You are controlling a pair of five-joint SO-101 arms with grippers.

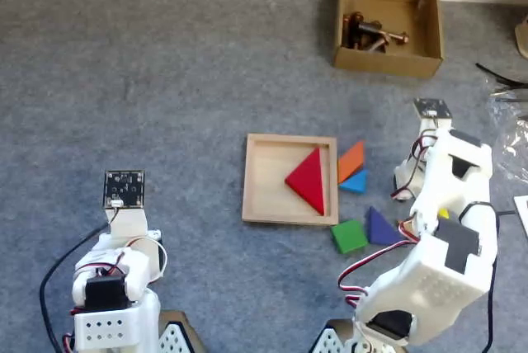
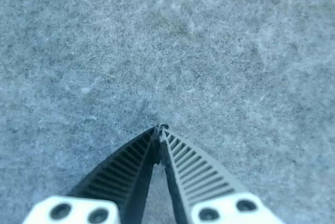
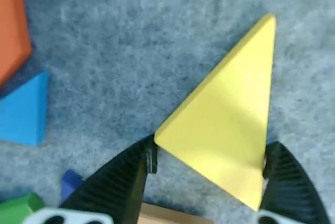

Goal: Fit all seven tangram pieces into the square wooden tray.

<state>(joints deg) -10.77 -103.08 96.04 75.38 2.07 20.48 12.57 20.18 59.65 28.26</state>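
Note:
The square wooden tray (image 1: 262,180) lies mid-table with a large red triangle (image 1: 307,180) inside it. Just right of the tray are an orange piece (image 1: 351,161) and a small blue triangle (image 1: 355,181); a green square (image 1: 349,236) and a purple triangle (image 1: 379,227) lie in front of its near right corner. My right gripper (image 3: 207,156) is down on the carpet right of these, its fingers pressed against both sides of a yellow triangle (image 3: 225,124). The orange piece (image 3: 10,25), blue triangle (image 3: 23,109) and green square (image 3: 18,205) lie close by. My left gripper (image 2: 159,130) is shut and holds nothing, over bare carpet at the front left.
A cardboard box (image 1: 388,62) holding metal and wooden parts stands at the back, right of centre. Black cables and clear plastic (image 1: 505,89) lie at the right edge. The right arm's body (image 1: 445,229) covers the carpet right of the loose pieces.

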